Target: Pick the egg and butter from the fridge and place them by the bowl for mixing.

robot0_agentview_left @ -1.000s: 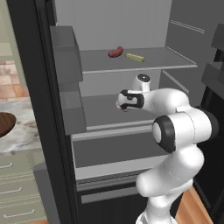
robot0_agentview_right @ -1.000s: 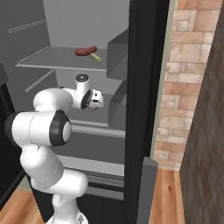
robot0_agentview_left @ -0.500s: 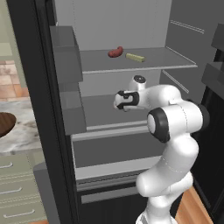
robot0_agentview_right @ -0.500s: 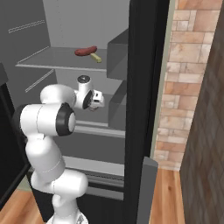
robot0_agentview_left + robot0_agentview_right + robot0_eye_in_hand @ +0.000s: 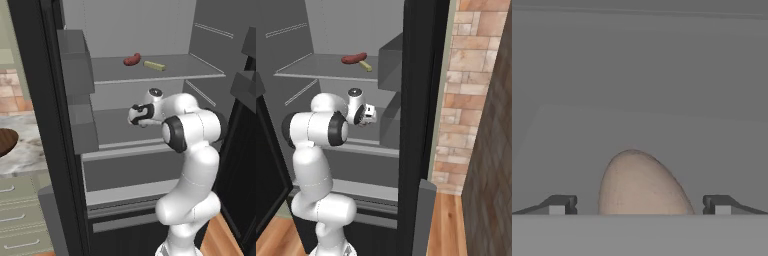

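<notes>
Since a second ago I see the elbow has swung up and over toward the fridge (image 5: 30,100) while the hand has barely shifted in front of the middle shelf (image 5: 112,131). The fridge stands open, black outside, grey inside, with grey door bins (image 5: 75,60) on its left door. The white arm (image 5: 192,132) reaches into the middle level. At the left edge of the left base view, the dark wooden bowl (image 5: 6,142) sits on the marbled surface (image 5: 22,160) outside the fridge. On the upper shelf (image 5: 165,70) the butter (image 5: 154,65) lies just beside a red sausage (image 5: 132,59), apart from it. My pincer (image 5: 639,205) is spread wide, gripping nothing; in the hand view the egg (image 5: 642,182) lies on the shelf floor between its fingertips (image 5: 559,204), touching neither.
</notes>
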Motion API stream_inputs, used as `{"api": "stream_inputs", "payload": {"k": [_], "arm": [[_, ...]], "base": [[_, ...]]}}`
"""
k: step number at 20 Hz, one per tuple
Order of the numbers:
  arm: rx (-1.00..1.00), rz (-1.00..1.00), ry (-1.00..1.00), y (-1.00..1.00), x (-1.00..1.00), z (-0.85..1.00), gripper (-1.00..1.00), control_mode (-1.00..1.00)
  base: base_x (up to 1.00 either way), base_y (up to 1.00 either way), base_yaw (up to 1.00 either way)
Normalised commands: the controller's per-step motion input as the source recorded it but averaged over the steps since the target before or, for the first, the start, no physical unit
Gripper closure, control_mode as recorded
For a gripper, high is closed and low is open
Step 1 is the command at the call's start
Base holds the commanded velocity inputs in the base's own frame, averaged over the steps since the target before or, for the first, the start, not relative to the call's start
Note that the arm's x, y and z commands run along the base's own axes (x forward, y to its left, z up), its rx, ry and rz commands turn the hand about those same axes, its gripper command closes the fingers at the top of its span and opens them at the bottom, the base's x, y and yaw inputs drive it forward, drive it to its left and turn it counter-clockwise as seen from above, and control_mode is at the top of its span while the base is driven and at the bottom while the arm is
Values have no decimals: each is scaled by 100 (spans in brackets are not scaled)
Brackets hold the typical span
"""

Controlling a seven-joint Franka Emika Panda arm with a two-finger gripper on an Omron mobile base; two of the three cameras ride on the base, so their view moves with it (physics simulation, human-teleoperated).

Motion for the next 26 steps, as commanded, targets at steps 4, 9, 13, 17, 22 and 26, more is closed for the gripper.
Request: {"api": "stream_inputs", "payload": {"k": [4, 9, 13, 17, 22, 26], "arm": [[0, 0, 0, 0, 16, -19, -100, -100], [0, 0, 0, 0, 0, -24, -100, -100], [0, 0, 0, 1, -4, -29, -100, -100], [-1, 0, 0, 0, -16, -33, -100, -100], [-2, 0, 0, 0, -21, -38, -100, -100], [-1, 0, 0, 0, -10, -38, -100, -100]], "base": [[0, 0, 0], [0, 0, 0], [0, 0, 0], [0, 0, 0], [0, 0, 0], [0, 0, 0]]}}
